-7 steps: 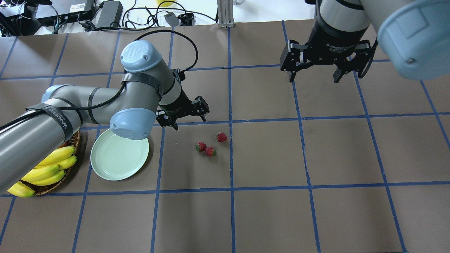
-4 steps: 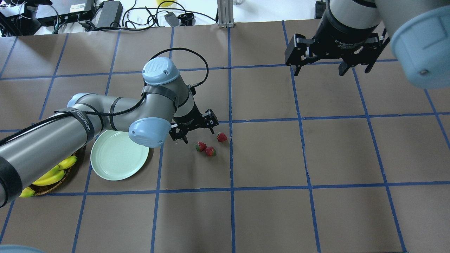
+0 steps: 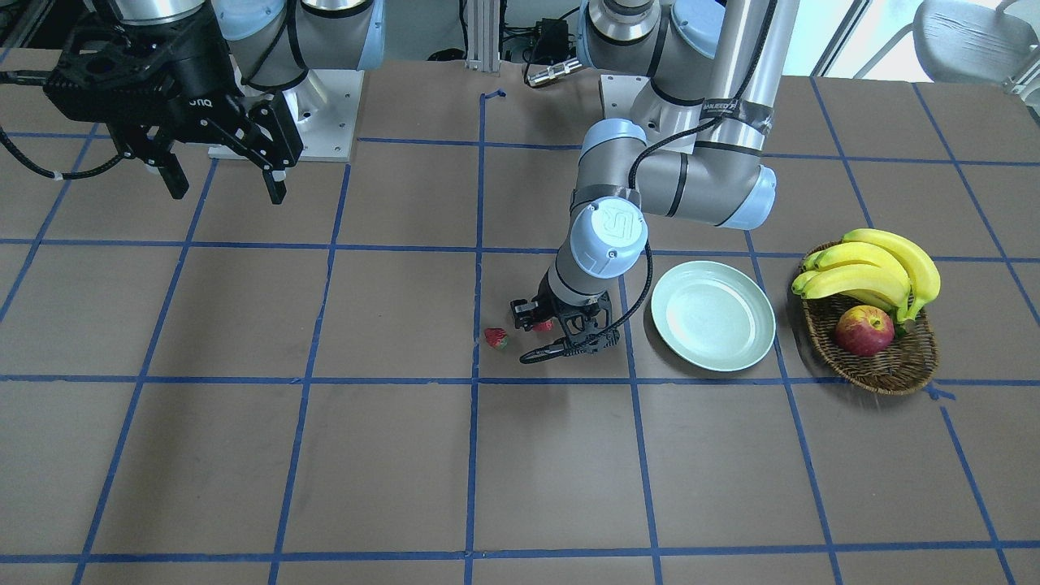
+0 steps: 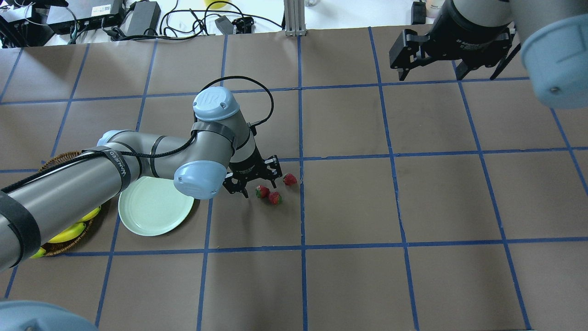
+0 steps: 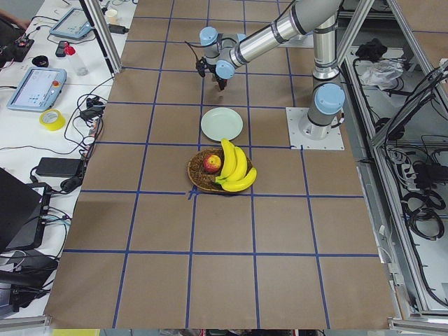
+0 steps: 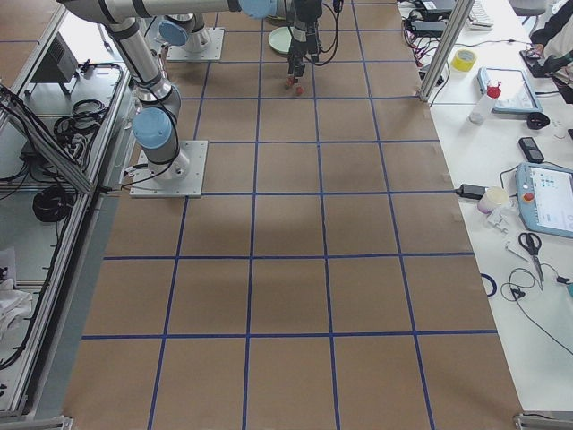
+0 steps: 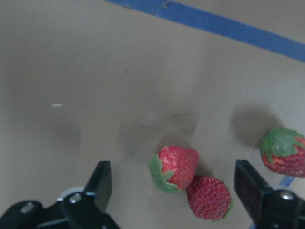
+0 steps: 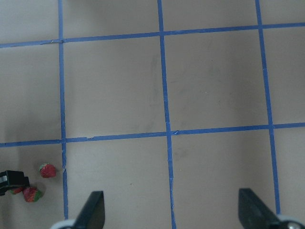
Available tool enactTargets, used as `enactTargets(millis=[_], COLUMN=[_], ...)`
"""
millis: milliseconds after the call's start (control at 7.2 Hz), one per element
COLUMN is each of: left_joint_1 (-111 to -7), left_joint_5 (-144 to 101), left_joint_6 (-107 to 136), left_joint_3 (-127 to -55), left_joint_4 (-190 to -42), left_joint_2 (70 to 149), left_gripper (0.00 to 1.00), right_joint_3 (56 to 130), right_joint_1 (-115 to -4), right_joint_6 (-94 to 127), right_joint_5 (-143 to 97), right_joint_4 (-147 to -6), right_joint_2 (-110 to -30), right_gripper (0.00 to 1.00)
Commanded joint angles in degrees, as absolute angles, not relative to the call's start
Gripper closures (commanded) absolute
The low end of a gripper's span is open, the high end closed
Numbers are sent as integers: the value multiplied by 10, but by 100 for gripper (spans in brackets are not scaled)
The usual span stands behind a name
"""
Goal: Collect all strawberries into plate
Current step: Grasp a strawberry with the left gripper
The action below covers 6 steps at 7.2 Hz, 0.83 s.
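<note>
Roughly at the table's middle, the left gripper (image 4: 261, 189) hangs low with its fingers (image 7: 99, 183) spread wide and gripping nothing. They bracket two touching small red strawberries (image 7: 175, 168) with green caps on the brown paper-covered tabletop (image 4: 349, 207). The third strawberry (image 4: 290, 179) lies just outside one finger, beside a blue tape line (image 4: 302, 202). The round pale mint-green plate (image 4: 151, 214) rests nearby, bare paper between its rim and the berries, with the brown wicker basket (image 3: 890, 370) just beyond. The right gripper (image 3: 228, 193), fingers wide apart and holding nothing, hovers well apart.
</note>
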<state>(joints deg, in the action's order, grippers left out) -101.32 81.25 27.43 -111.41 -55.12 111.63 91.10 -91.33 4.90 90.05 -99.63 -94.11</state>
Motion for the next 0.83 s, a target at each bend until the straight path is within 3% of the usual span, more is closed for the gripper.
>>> enactTargets(millis=[0,278,694], left_joint_1=[-1013,-1009,-971], left_joint_5=[814,817,891], left_joint_6=[275,266,240], left_joint_3=[-1113,-1099,-1000], left_joint_4=[-551,-551,-617], left_joint_2=[1118,1109,1086], left_gripper=[100,100,100], right_joint_3=[915,918,920], right_joint_1=[-911,-914,-914], right_joint_6=[43,43,38], right_joint_5=[897,898,905], right_joint_4=[-994,-1000,-984], right_joint_2=[-942,-940,-946], right_gripper=[0,0,0])
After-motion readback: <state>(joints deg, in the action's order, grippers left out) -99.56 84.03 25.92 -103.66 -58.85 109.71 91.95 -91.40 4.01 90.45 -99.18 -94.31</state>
